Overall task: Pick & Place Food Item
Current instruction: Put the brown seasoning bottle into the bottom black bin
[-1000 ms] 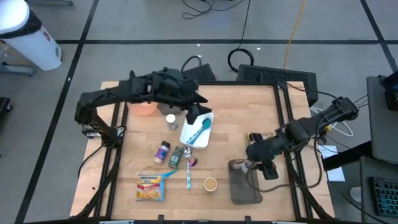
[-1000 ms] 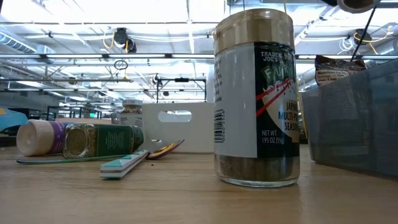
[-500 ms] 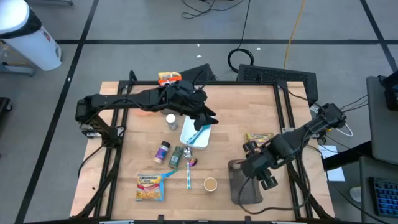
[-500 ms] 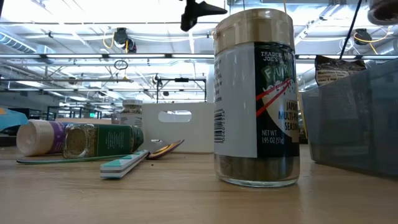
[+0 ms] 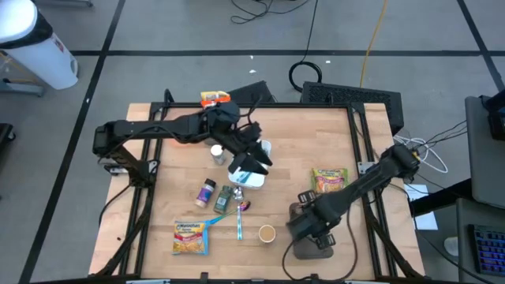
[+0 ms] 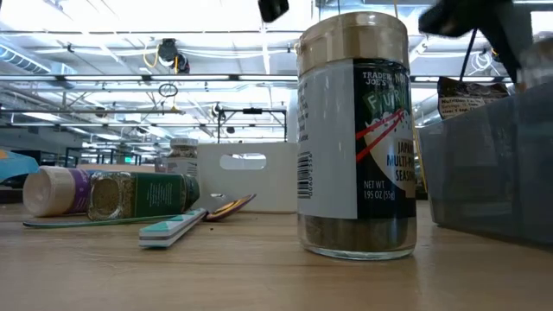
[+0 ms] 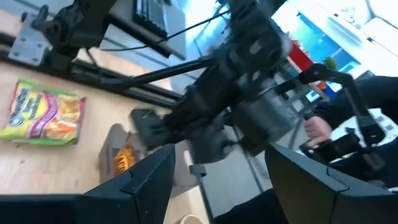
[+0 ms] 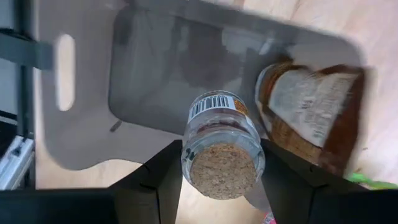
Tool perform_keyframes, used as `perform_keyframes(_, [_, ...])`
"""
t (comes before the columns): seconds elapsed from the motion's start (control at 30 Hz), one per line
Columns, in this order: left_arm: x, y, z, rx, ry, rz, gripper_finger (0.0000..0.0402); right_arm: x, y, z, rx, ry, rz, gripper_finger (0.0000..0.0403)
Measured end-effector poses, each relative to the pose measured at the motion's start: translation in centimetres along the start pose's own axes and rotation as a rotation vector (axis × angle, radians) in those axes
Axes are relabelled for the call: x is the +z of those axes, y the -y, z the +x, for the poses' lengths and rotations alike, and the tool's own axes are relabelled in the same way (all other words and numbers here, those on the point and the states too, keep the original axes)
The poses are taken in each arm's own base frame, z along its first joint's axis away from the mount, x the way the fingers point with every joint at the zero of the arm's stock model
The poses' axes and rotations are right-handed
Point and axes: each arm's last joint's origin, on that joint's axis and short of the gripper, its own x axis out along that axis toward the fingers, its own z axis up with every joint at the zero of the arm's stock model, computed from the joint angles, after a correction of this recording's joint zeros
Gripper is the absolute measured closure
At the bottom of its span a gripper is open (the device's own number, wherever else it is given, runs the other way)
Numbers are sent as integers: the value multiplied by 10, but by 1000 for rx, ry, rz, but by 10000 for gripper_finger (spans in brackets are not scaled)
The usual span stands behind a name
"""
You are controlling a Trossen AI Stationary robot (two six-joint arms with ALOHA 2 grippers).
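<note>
Your right gripper [image 8: 219, 163] is clamped on a small glass spice jar [image 8: 219, 142], fingers on either side of its body, with the jar's base facing the wrist camera. It hangs over the grey bin [image 8: 205, 68] near the front edge of the tabletop [image 5: 316, 134], toward the right front corner. A brown packet [image 8: 314, 112] already lies inside that bin.

Treat the jar as rigid, smooth and breakable. Glass is slick against the pads, and the contents look granular, so it likely has modest weight for its size. Your hold across the cylindrical body is the sensible one; I judge the lid end less secure, since a cap can turn or slip. Lower it close to the bin floor before letting go, because a drop onto hard plastic could crack it, and aim beside the packet so it doesn't roll off it.

Your left gripper [image 5: 254, 155] hovers over the white tray [image 5: 246, 172] near the middle of the tabletop, and its fingers stand apart with nothing between them. A green noodle packet [image 5: 329, 180] lies toward the right edge, soft and light, easy to crush if you pinch hard.
</note>
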Motion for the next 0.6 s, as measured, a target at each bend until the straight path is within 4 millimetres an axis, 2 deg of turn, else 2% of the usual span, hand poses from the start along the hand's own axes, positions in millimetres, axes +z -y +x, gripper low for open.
perform_keyframes(0.13, [5, 20, -7, -40, 39, 69, 147, 1, 1, 14, -52, -104, -4, 232])
perform_keyframes(0.3, [15, 44, -24, -88, 120, 149, 147, 6, 4, 19, -72, -101, -13, 232])
perform_keyframes(0.6, [21, 67, -45, -112, 190, 209, 147, -3, 7, 45, -77, -142, -38, 232])
